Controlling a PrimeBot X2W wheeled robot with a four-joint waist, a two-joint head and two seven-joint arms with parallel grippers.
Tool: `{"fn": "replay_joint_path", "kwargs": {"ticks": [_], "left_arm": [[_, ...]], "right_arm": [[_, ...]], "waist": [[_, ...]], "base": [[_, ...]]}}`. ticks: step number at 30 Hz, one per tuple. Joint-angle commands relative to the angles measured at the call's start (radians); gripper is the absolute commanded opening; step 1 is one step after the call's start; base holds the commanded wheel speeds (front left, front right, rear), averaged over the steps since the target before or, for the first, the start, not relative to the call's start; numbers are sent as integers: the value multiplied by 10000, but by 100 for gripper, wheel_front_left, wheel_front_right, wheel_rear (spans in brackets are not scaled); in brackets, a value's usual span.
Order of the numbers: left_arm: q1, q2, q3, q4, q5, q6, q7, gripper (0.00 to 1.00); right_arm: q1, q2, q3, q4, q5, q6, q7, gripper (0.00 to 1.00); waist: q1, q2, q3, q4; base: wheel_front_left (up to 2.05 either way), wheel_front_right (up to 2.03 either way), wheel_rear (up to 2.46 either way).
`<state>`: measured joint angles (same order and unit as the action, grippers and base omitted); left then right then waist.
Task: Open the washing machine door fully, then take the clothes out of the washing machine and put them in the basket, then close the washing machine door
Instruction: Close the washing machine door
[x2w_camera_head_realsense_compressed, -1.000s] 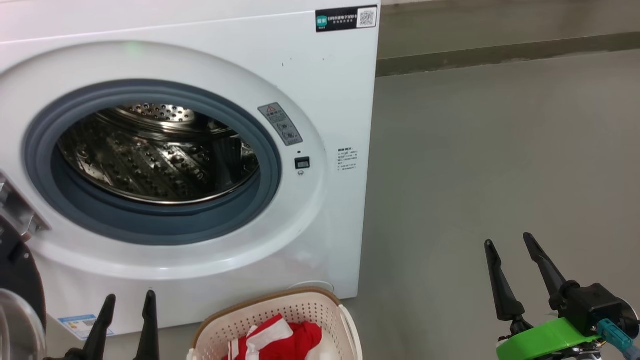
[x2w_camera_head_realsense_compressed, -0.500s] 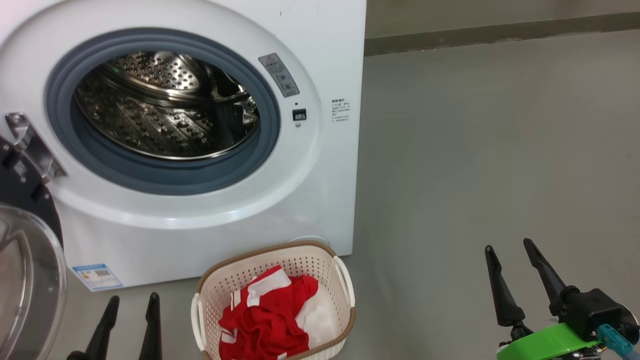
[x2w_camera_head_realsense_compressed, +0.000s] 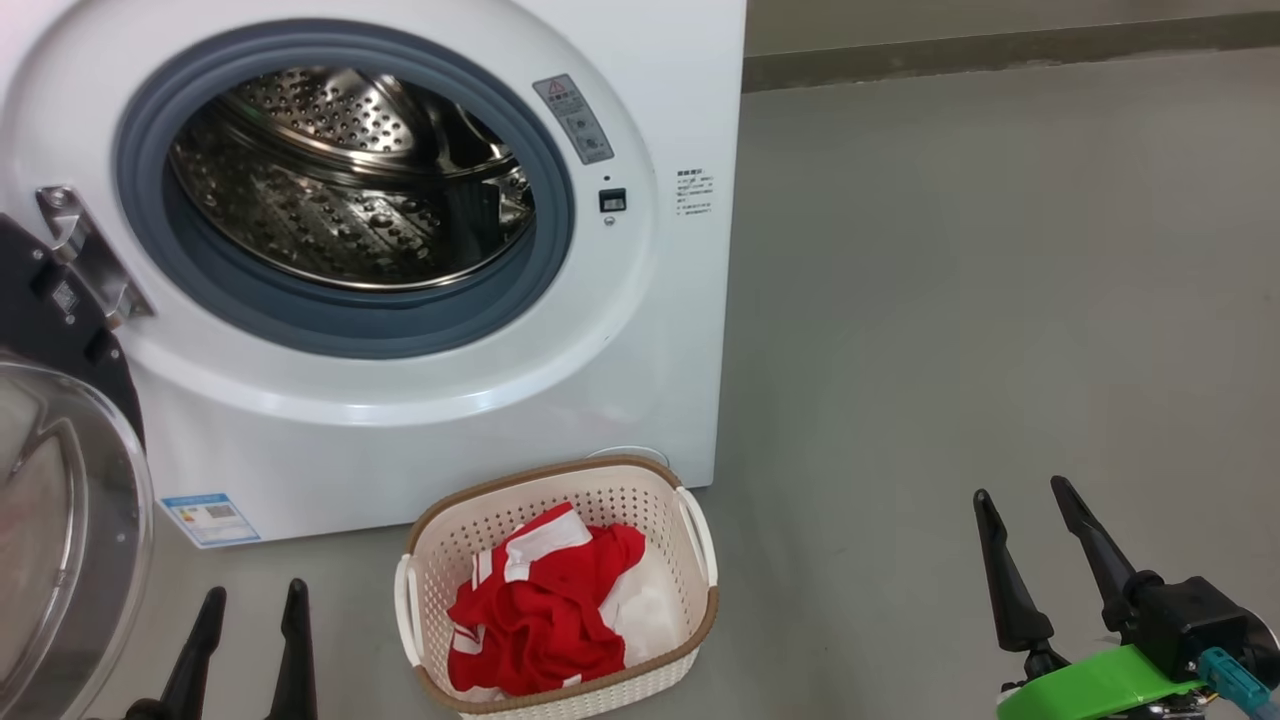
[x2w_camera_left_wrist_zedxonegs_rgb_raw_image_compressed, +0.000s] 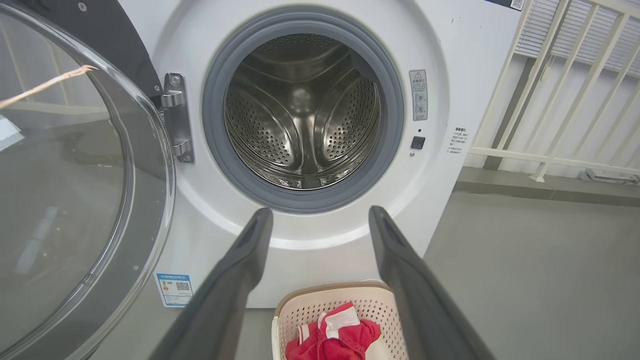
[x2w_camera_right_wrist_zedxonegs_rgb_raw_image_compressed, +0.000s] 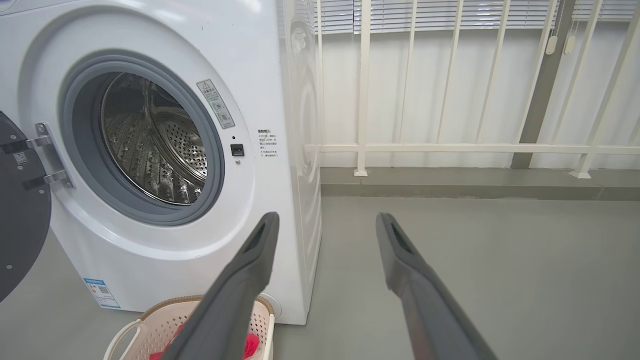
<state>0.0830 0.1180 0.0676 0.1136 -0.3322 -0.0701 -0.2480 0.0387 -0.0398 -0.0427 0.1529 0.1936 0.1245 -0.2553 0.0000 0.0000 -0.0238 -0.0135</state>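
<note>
The white washing machine (x2w_camera_head_realsense_compressed: 660, 300) stands with its steel drum (x2w_camera_head_realsense_compressed: 350, 180) bare inside the grey ring. Its door (x2w_camera_head_realsense_compressed: 60, 520) hangs swung wide at the left, glass bowl toward me; the left wrist view shows the door (x2w_camera_left_wrist_zedxonegs_rgb_raw_image_compressed: 65, 170) on its hinge. The cream basket (x2w_camera_head_realsense_compressed: 690, 560) sits on the floor before the machine, holding the red and white clothes (x2w_camera_head_realsense_compressed: 540, 620). My left gripper (x2w_camera_head_realsense_compressed: 252, 600) is open at the lower left, left of the basket. My right gripper (x2w_camera_head_realsense_compressed: 1022, 495) is open over bare floor at the lower right. Both hold nothing.
Grey floor (x2w_camera_head_realsense_compressed: 980, 300) stretches to the right of the machine. A white railing (x2w_camera_right_wrist_zedxonegs_rgb_raw_image_compressed: 450, 147) and a low kerb run behind it. The open door's glass bulges into the space at my left.
The head camera has tilted down: machine and basket sit higher in the picture and the whole basket shows. Both grippers stay open and keep their places.
</note>
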Motion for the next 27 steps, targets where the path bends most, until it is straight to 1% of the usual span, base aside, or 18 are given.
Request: {"fn": "replay_joint_path", "kwargs": {"ticks": [1,9,18,20,27], "left_arm": [[-367,185,343,-302,115,91,-90,100],[-523,163,280,-403,291,210,-114,100],[-568,29,283,-568,456,468,-129,100],[-553,36,265,-567,469,476,-129,100],[-615,97,158,-637,547,527,-120,100]], "right_arm": [[-256,-104,218,-257,104,62,-65,100],[-291,-104,302,-265,76,62,-65,100],[-353,-104,500,-302,27,62,-65,100],[-358,-104,513,-305,25,62,-65,100],[-432,-104,586,-336,-8,62,-65,100]], "waist": [[0,0,22,103],[0,0,109,831],[0,0,175,1986],[0,0,176,2120],[0,0,177,3093]], "base": [[0,0,0],[0,0,0],[0,0,0],[0,0,0],[0,0,0]]}}
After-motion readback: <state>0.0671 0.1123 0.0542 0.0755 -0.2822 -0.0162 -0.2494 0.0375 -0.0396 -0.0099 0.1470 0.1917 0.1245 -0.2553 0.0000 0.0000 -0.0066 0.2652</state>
